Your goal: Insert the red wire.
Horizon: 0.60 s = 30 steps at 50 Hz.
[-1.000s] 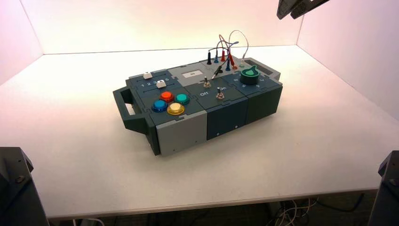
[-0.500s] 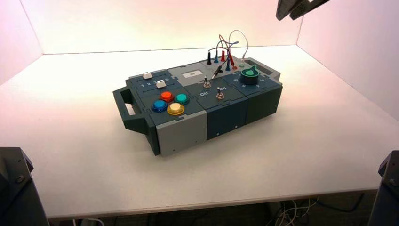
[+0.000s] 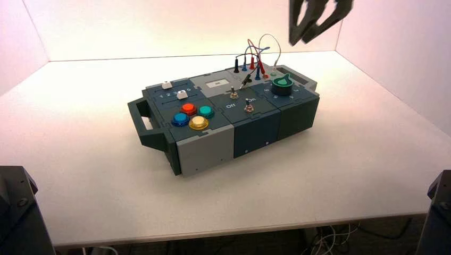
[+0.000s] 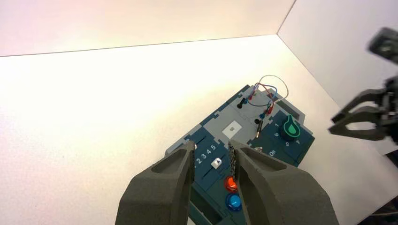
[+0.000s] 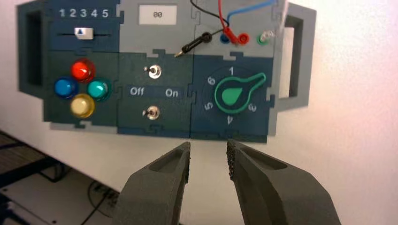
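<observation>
While the box sat on the white tabletop, both grippers hung high above it with nothing held.

The right gripper hovered in the air above the far right part of the box, its fingers apart; the left gripper was raised over the box's left end, its fingers likewise apart. On the box's far edge the red wire looped up among blue and black leads, and one red plug lay right by the red socket, though whether it was seated could not be told. A black plug lay loose on the panel, beside the green knob, which pointed between 1 and 3.
</observation>
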Each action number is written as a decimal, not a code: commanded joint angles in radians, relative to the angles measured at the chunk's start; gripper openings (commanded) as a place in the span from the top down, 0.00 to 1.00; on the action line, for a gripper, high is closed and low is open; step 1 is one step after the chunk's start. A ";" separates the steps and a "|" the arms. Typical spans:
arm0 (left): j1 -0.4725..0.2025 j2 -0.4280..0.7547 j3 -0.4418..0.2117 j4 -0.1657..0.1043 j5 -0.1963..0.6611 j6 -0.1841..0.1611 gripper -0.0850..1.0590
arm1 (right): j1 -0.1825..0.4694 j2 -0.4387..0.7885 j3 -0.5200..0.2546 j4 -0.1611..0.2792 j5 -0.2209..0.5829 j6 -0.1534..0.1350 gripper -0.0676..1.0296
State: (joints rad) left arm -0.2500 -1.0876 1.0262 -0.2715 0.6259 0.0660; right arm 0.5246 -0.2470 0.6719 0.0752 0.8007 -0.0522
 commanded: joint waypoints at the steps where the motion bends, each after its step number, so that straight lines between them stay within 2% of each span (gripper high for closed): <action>1: -0.003 0.006 -0.031 -0.003 -0.006 -0.002 0.57 | 0.017 0.051 -0.067 -0.014 -0.011 -0.011 0.55; 9: -0.003 -0.009 -0.034 -0.003 -0.005 -0.002 0.57 | 0.017 0.143 -0.120 -0.052 -0.051 -0.011 0.55; 21: -0.003 -0.031 -0.048 -0.005 0.006 -0.002 0.57 | 0.017 0.261 -0.201 -0.117 -0.052 -0.011 0.55; 30: -0.003 -0.028 -0.064 -0.003 0.011 -0.005 0.57 | 0.017 0.314 -0.241 -0.138 -0.049 -0.011 0.55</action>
State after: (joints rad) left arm -0.2516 -1.1244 1.0002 -0.2730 0.6427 0.0644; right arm 0.5354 0.0629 0.4771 -0.0522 0.7547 -0.0537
